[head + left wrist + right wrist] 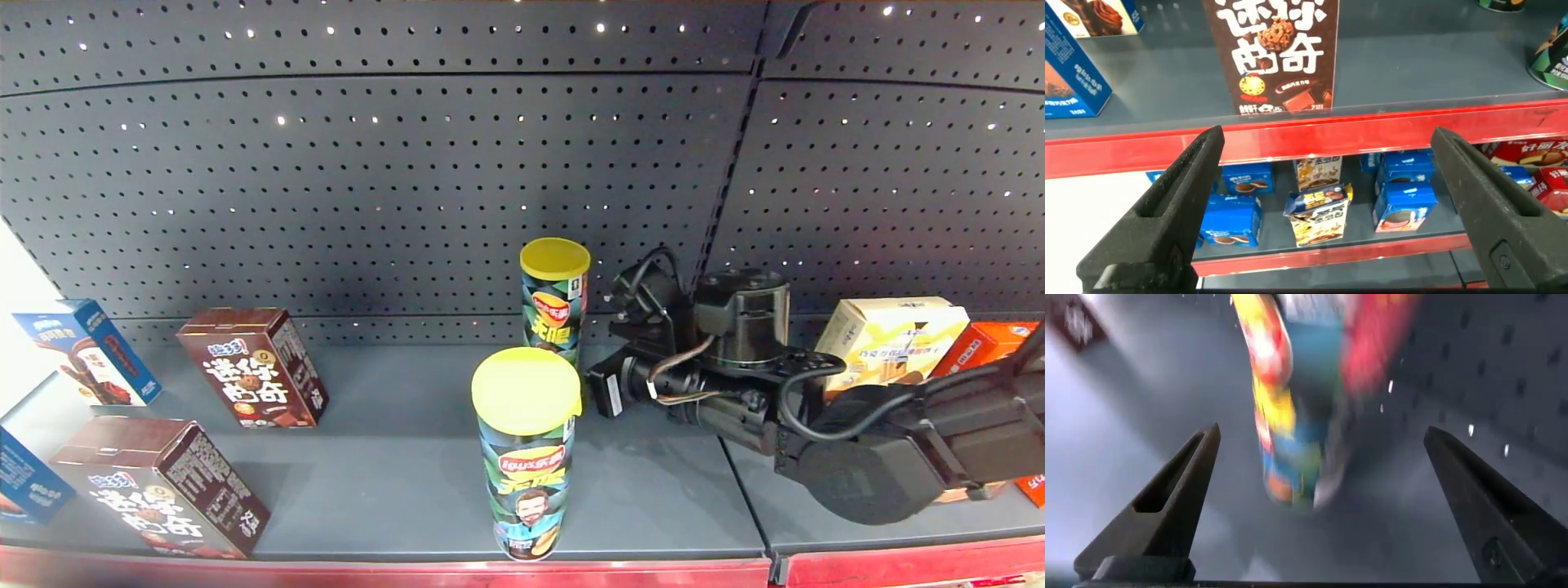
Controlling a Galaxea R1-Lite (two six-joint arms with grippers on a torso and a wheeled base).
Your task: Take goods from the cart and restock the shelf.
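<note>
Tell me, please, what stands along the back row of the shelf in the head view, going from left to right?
Blue box → brown box → can with yellow lid → cream box → orange box.

We find bare shelf deck (392, 457) between brown cookie boxes (251, 367) and chip cans (526, 453). The rear can (555, 302) stands before our right gripper (1320, 431).

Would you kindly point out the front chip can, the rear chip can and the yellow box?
Front chip can (529, 490): head view, printed side.
Rear chip can (555, 318): head view, printed side.
Yellow box (891, 341): head view, front face.
</note>
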